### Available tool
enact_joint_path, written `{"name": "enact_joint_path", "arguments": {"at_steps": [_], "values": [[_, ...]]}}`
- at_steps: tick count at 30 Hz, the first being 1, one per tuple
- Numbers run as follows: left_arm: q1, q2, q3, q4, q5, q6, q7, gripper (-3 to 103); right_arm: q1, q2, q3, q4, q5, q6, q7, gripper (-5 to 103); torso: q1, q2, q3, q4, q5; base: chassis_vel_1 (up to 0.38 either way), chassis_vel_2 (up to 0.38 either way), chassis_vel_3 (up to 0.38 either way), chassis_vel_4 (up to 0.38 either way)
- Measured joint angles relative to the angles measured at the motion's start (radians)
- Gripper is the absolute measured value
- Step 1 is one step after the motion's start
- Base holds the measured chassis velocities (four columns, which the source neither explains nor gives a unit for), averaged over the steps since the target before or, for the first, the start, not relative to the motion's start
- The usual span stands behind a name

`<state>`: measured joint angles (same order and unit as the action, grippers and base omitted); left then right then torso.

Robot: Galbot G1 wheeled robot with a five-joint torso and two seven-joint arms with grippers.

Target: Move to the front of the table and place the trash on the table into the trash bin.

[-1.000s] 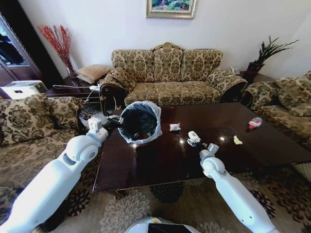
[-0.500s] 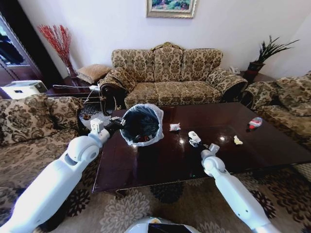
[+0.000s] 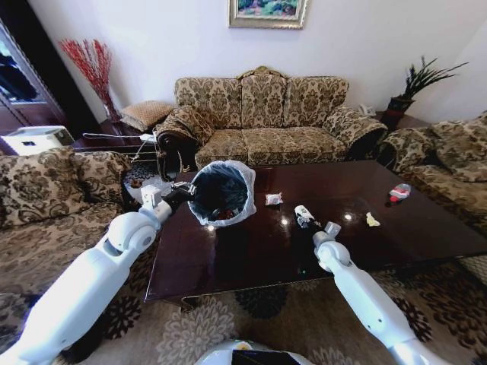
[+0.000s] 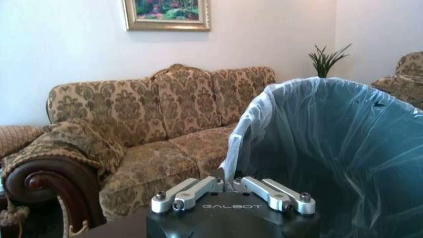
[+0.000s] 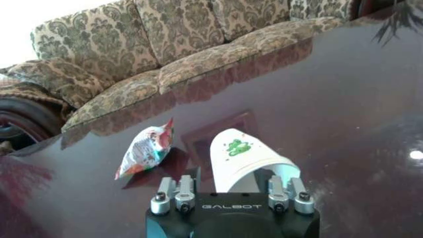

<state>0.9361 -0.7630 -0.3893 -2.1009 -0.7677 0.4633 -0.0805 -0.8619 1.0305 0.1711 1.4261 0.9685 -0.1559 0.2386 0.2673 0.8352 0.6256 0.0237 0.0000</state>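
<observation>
While the glossy dark reddish-brown surface [image 3: 251, 251] mirrors the sofa behind it, the trash bin [image 3: 221, 193] sits tilted at its left end, a black pail whose thin white bag liner [image 4: 324, 144] folds over the rim, with a few scraps lying inside. The left claw [image 4: 231, 191] is closed on the left edge of that rim, pinching the liner. A white cup [image 5: 241, 158] with a green print lies on its side near the middle of the surface; the right claw [image 5: 231, 191] is closing on it, one finger at either side of the cup. Just beside the cup lies a red-and-white wrapper [image 5: 146, 148]. Farther right lie a small yellowish scrap [image 3: 371, 220] and a clear bottle with a red label [image 3: 399, 192], well apart from the bin.
</observation>
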Motion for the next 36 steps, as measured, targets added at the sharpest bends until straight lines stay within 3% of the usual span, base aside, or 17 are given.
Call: {"name": "enact_joint_path", "arguments": {"at_steps": [4, 6, 8, 14, 21, 27, 29, 31, 32, 36], "values": [[-0.003, -0.001, 0.001, 0.0, -0.001, 0.0, 0.0, 2, 0.005, 0.005, 0.0, -0.011, -0.001, 0.0, -0.009, 42, 0.0, 0.0, 0.0, -0.0002, 0.0001, 0.0, 0.0, 0.0, 0.0], [-0.003, -0.002, 0.002, 0.0, -0.001, 0.0, 0.0, 2, 0.008, 0.007, 0.001, -0.021, -0.004, 0.0, -0.02, 26, 0.0, 0.0, 0.0, -0.0001, 0.0, 0.0, 0.0, 0.0, 0.0], [-0.002, -0.002, 0.003, 0.0, -0.001, 0.0, 0.0, 2, 0.008, 0.007, 0.001, -0.023, -0.005, 0.0, -0.022, 26, 0.0, 0.0, 0.0, 0.0, 0.0, 0.0, 0.0, 0.0, 0.0], [-0.003, -0.002, 0.005, 0.0, 0.0, 0.0, 0.0, 2, 0.003, 0.005, 0.005, -0.019, -0.007, 0.004, -0.024, 2, 0.0, 0.0, 0.0, -0.0001, 0.0001, 0.0, 0.0, 0.0, 0.0], [-0.004, 0.001, 0.006, -0.003, 0.0, 0.0, 0.0, 2, -0.015, -0.019, 0.008, 0.036, -0.03, 0.017, 0.004, 0, 0.0, 0.0, 0.0, 0.0, 0.0004, 0.0, 0.0, 0.0, 0.0], [-0.013, -0.001, 0.017, 0.002, 0.0, 0.001, -0.001, 2, -0.023, -0.135, 0.023, 0.273, -0.087, 0.025, 0.019, 0, 0.0, 0.0, 0.0, -0.0006, 0.0003, 0.0, 0.0, 0.0, 0.0], [-0.017, 0.0, 0.024, 0.011, 0.0, 0.003, -0.001, 2, 0.028, -0.199, 0.021, 0.415, -0.035, -0.008, 0.012, 0, 0.0, 0.0, 0.0, -0.0003, 0.0002, 0.0, 0.0, 0.0, 0.0], [-0.018, 0.002, 0.026, 0.016, 0.0, 0.004, -0.001, 2, 0.052, -0.217, 0.016, 0.453, -0.015, -0.018, 0.009, 0, 0.0, 0.0, 0.0, -0.0003, -0.0001, 0.0, 0.0, 0.0, 0.0], [-0.022, 0.008, 0.03, 0.027, 0.0, 0.006, -0.002, 2, 0.136, -0.264, -0.003, 0.543, 0.065, -0.059, -0.003, 0, 0.0, 0.0, 0.0, 0.0004, -0.0003, 0.0, 0.0, 0.0, 0.0], [-0.031, 0.014, 0.037, 0.04, -0.001, 0.01, -0.008, 2, 0.256, -0.316, -0.044, 0.616, 0.171, -0.103, -0.036, 0, 0.0, 0.0, 0.0, 0.0007, -0.0005, 0.0, 0.0, 0.0, 0.0]]}}
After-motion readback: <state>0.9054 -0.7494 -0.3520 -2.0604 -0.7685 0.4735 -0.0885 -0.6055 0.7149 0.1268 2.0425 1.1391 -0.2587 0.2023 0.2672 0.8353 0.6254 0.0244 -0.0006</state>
